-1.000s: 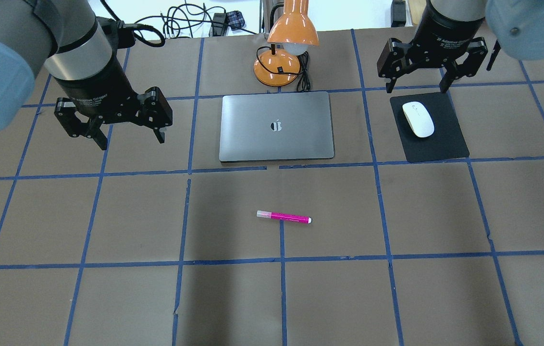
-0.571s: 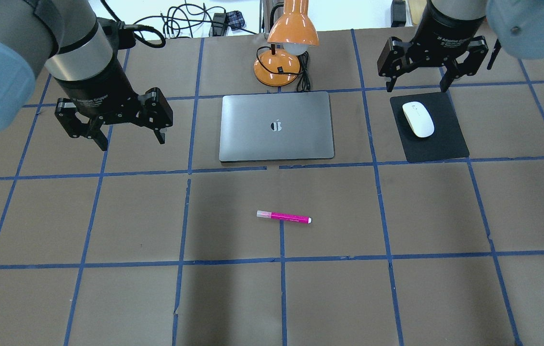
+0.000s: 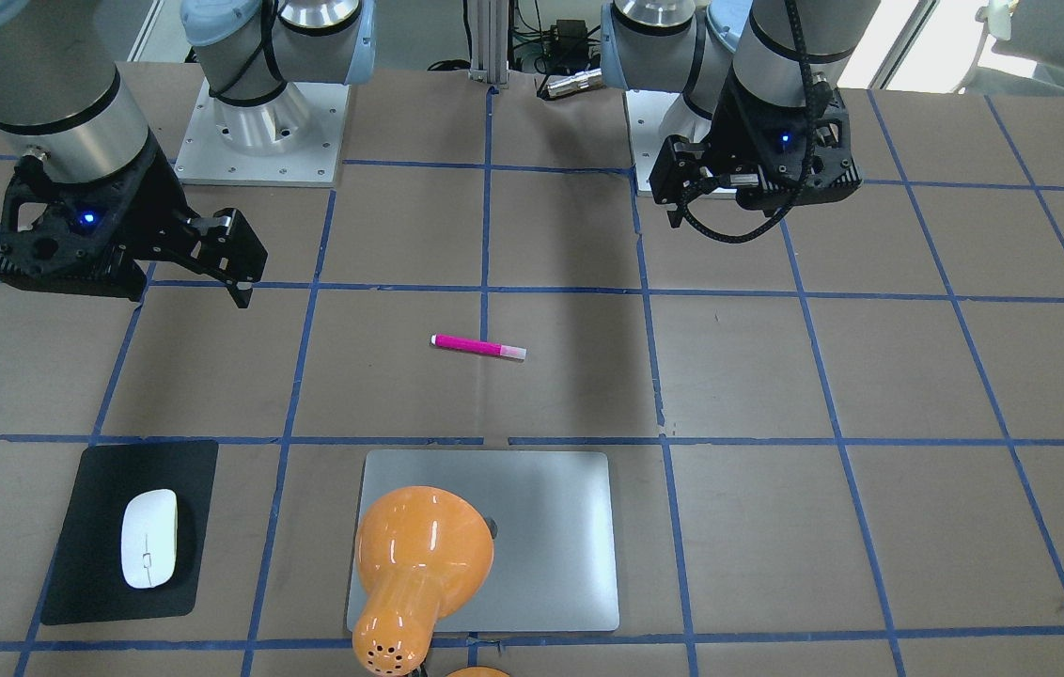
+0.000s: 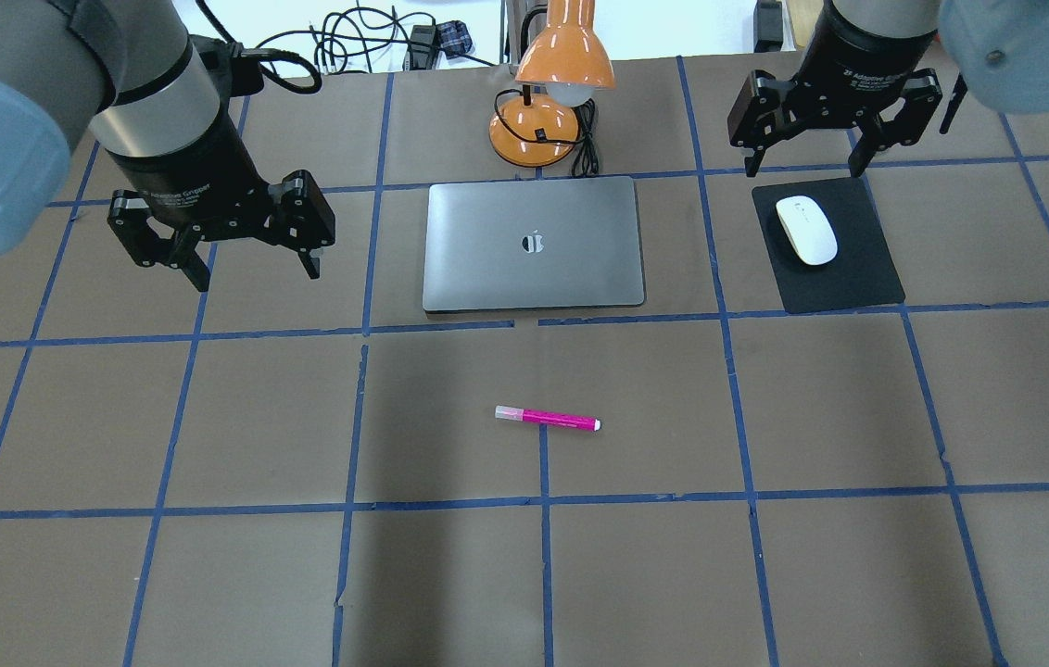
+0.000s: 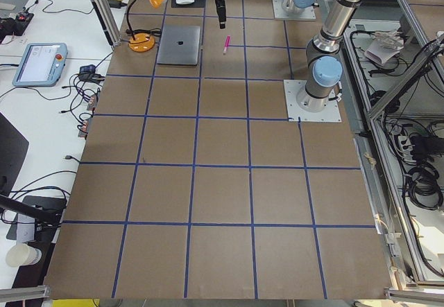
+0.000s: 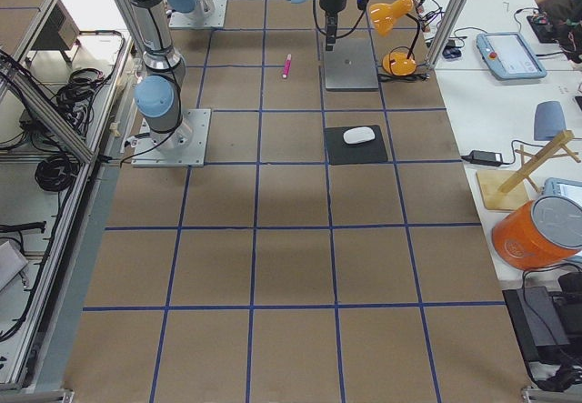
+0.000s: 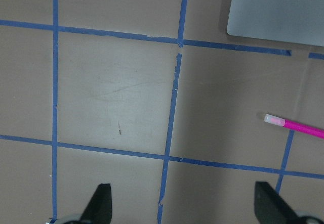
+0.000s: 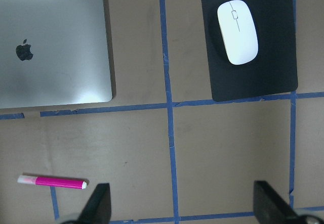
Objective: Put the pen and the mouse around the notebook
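The magenta pen (image 4: pixel 547 419) lies flat on the brown table, in front of the closed silver notebook (image 4: pixel 534 243). The white mouse (image 4: pixel 805 230) rests on a black mat to the notebook's right. My left gripper (image 4: pixel 256 274) hangs open above the table to the left of the notebook, holding nothing. My right gripper (image 4: pixel 803 172) hangs open just behind the mouse, also holding nothing. The left wrist view shows the pen (image 7: pixel 293 125) at the right and a corner of the notebook (image 7: pixel 278 6). In the right wrist view the mouse (image 8: pixel 237 31), notebook (image 8: pixel 50 52) and pen (image 8: pixel 51 181) all show.
An orange desk lamp (image 4: pixel 550 102) with its cord stands right behind the notebook. The black mat (image 4: pixel 835 278) lies under the mouse. Blue tape lines grid the brown table top. Cables lie past the table's far edge.
My left gripper has not moved. The pen, mouse, notebook and right gripper have stayed where they were.
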